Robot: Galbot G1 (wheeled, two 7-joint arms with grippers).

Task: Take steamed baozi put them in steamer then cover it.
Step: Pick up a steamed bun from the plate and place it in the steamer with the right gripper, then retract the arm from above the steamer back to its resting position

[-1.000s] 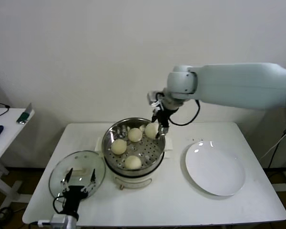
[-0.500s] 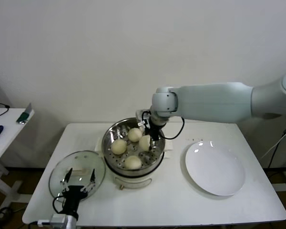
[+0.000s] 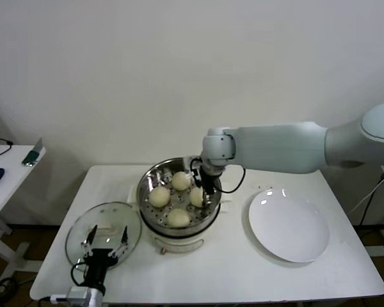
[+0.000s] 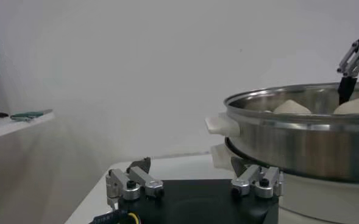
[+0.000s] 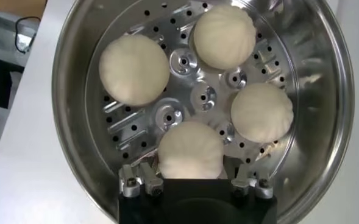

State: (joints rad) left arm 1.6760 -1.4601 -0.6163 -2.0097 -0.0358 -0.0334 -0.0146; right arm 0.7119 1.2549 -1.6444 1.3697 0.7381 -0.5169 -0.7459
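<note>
Setting fourth baozi [image 5: 190, 150] into steamer [image 3: 145, 185]: right gripper [image 5: 190, 178] clamped on it, other three inside. Left gripper [image 3: 106, 249] spread, parked over cover [image 3: 77, 233]. Covering remains.

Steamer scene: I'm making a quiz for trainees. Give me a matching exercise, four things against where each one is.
Things:
1. buns
2. glass lid
3. white plate
4. right hand

Places:
A. lying on the table left of the steamer
B. inside the steel basket, on the perforated floor
C. lowered into the basket over one bun
D. on the table right of the steamer

Pairs: 1-B, 2-A, 3-D, 4-C
</note>
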